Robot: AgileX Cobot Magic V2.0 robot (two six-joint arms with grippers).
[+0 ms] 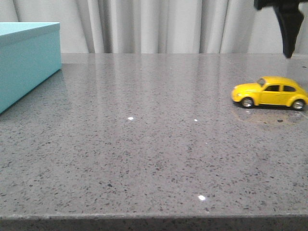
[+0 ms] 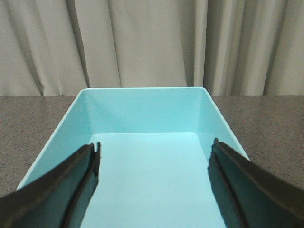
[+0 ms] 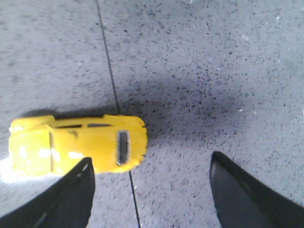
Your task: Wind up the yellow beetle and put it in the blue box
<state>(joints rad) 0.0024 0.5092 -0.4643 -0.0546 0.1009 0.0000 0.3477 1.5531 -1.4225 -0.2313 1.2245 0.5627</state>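
Below the right claw [image 1: 288,29], yellow beetle [image 1: 270,92].

open tabletop [image 1: 144,144], yellow beetle [image 1: 270,92] unobstructed

The yellow beetle [image 1: 270,92] stands on the table [image 1: 154,159], far right of the blue box [image 1: 26,60].

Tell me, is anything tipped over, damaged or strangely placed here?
Nothing stands out. The small glossy yellow toy car stands upright on its wheels on the grey speckled table; the large turquoise-blue box sits open and empty.
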